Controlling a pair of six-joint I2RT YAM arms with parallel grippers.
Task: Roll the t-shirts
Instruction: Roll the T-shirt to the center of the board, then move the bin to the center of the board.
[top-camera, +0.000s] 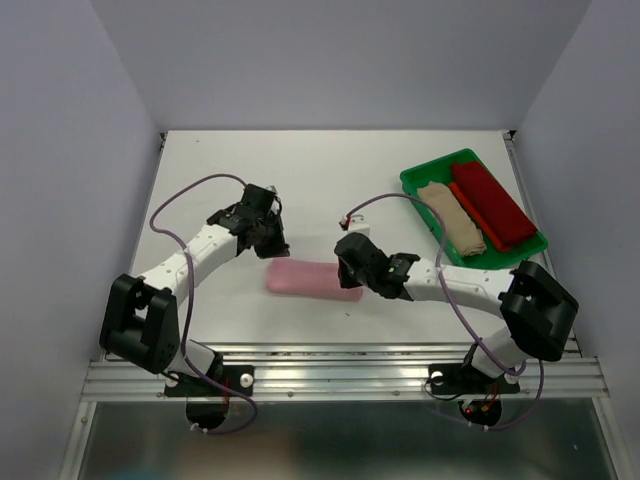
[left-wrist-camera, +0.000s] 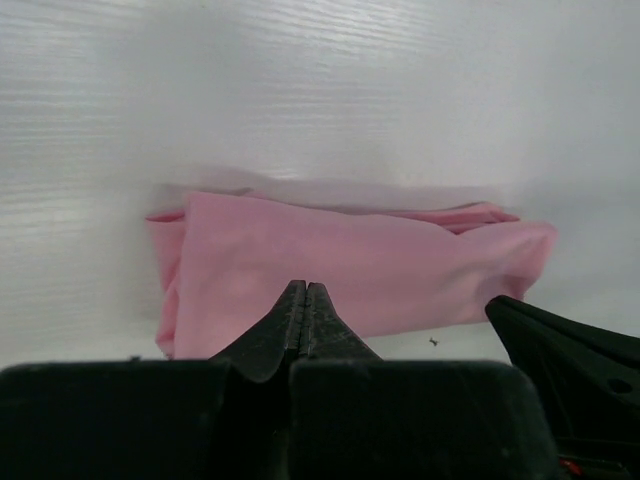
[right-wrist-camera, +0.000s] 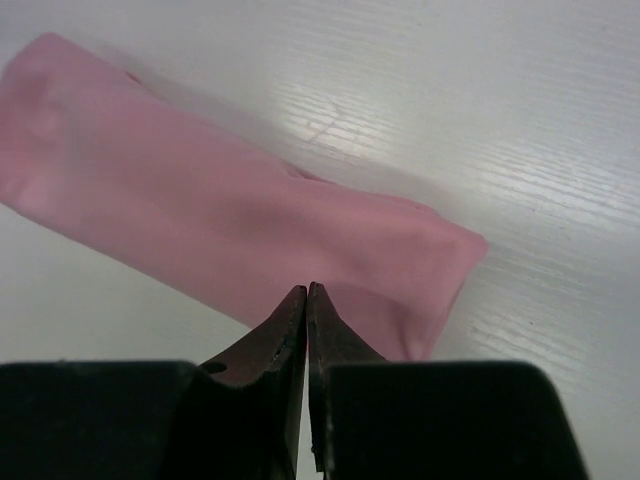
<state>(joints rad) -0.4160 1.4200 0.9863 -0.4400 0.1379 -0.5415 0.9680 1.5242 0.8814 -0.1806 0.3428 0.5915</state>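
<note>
A: Where's the pink t-shirt (top-camera: 312, 277)?
B: Rolled into a log, flat on the table (top-camera: 300, 170), about mid-width and closer to the near edge than the far one. Long axis runs left-right.
A: Left gripper (top-camera: 270, 240)?
B: Sits over the roll's left end, on the far side. The wrist cam shows the fingers pressed together, tips above the pink cloth with nothing pinched between them. Can't tell if they touch the fabric.
A: Right gripper (top-camera: 352, 268)?
B: At the roll's right end. Jaws narrow, only a hairline slit between the tips, and no cloth visibly caught. Contact with the roll is unclear from this angle.
A: Other shirts?
B: Beige t-shirt (top-camera: 452, 222) and dark red t-shirt (top-camera: 492, 205) are both rolled and lie in the green tray (top-camera: 420, 178) with an orange-red rolled shirt between them. The tray sits skewed by the table's right edge, toward the far right corner, well apart from the pink one.
</note>
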